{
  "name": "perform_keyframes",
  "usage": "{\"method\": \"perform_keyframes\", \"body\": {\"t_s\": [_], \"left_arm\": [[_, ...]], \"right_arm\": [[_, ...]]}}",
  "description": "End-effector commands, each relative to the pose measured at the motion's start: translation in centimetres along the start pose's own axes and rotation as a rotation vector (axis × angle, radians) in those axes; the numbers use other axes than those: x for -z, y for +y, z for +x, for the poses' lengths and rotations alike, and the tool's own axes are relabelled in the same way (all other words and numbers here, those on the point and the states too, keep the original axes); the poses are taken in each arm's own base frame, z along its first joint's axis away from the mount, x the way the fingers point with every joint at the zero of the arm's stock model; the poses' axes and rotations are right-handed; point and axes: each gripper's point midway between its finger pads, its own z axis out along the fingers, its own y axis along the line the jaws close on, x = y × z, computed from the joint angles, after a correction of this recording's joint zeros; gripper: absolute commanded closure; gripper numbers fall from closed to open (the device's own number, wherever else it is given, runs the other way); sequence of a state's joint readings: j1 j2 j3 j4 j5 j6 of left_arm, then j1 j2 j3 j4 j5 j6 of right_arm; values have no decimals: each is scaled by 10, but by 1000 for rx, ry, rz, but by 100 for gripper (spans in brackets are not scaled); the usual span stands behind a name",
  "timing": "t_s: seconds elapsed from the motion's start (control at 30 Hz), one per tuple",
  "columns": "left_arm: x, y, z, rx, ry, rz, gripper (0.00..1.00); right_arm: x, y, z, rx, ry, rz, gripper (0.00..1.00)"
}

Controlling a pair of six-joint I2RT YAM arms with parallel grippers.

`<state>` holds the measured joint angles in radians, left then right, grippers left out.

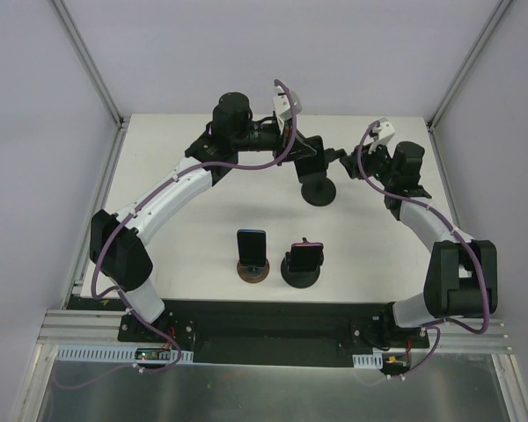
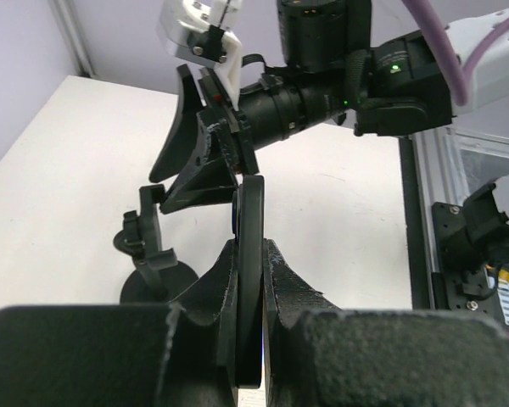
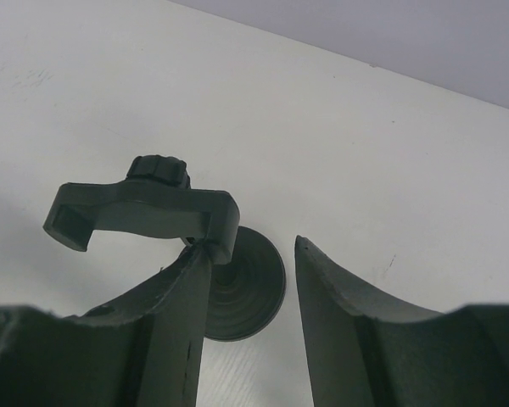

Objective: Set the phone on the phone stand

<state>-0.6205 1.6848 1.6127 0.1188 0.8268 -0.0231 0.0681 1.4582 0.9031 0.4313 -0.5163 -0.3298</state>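
My left gripper (image 1: 301, 158) is shut on the dark phone (image 1: 313, 169), which it holds on edge above the table at the far middle. In the left wrist view the phone (image 2: 250, 203) stands upright between the fingers, which clamp both its faces. The black phone stand (image 1: 319, 192) sits just below and in front of it, with a round base and an empty cradle (image 3: 144, 208). My right gripper (image 1: 343, 161) is beside the stand, open. Its left fingertip (image 3: 195, 271) touches the cradle's end, and the base disc (image 3: 250, 292) shows through the gap.
Two more stands with phones on them are nearer the arms: one on a brown base (image 1: 253, 257), one on a black base (image 1: 302, 264). Grey enclosure walls and metal posts (image 1: 92, 66) border the white table (image 1: 185, 237).
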Motion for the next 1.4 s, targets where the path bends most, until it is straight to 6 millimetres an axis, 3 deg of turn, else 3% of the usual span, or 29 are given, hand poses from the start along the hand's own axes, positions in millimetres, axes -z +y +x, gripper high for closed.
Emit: {"method": "perform_keyframes", "body": {"t_s": [0.0,0.3,0.43,0.7,0.87,1.07,1.2,1.37], "left_arm": [[14,-6,-46,-140,-101,-56,100],[11,-4,-44,-123,-96,-48,100],[6,1,-43,-122,-94,-42,100],[-8,-1,-38,-119,-113,53,100],[-14,-17,-34,-179,-138,222,100],[-23,-22,-32,-265,-154,380,100],[-33,-11,-19,-280,-145,453,100],[-43,-2,-21,-311,-155,498,100]], "right_arm": [[-1,-2,-21,64,-72,20,55],[-4,10,-26,80,-84,-25,58],[-5,13,-28,82,-88,-37,64],[-4,18,-30,83,-93,-63,84],[-4,20,-31,85,-94,-77,100],[-5,27,-29,90,-88,-121,100],[-4,36,-29,75,-84,-194,99],[-6,41,-28,48,-78,-258,100]]}}
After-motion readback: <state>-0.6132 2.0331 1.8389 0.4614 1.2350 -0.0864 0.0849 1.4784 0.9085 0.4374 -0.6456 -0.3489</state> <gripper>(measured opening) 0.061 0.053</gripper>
